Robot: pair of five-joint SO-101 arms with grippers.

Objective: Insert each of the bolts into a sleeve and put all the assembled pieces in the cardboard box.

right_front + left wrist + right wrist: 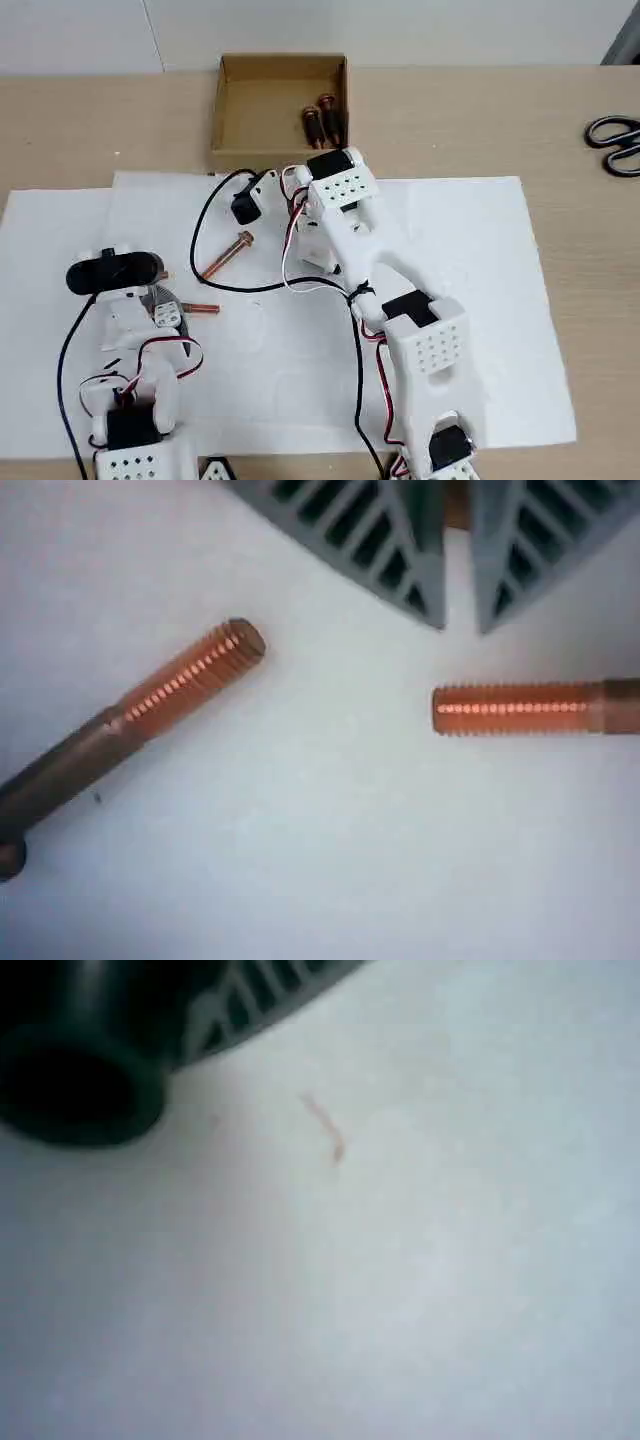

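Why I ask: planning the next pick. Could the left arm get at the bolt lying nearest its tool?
Probably yes: the bolt lies bare on the white paper close to the left tool, nothing between them.

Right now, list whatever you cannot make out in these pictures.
Left wrist view: a copper piece by the left gripper is cut off by the edge, so I cannot tell whether it is a bolt or a sleeve.
Left wrist view: one bolt runs off the edge, head unseen.
Right wrist view: a dark round part is too blurred to identify.
High view: the pieces in the cardboard box are too small to check seating.
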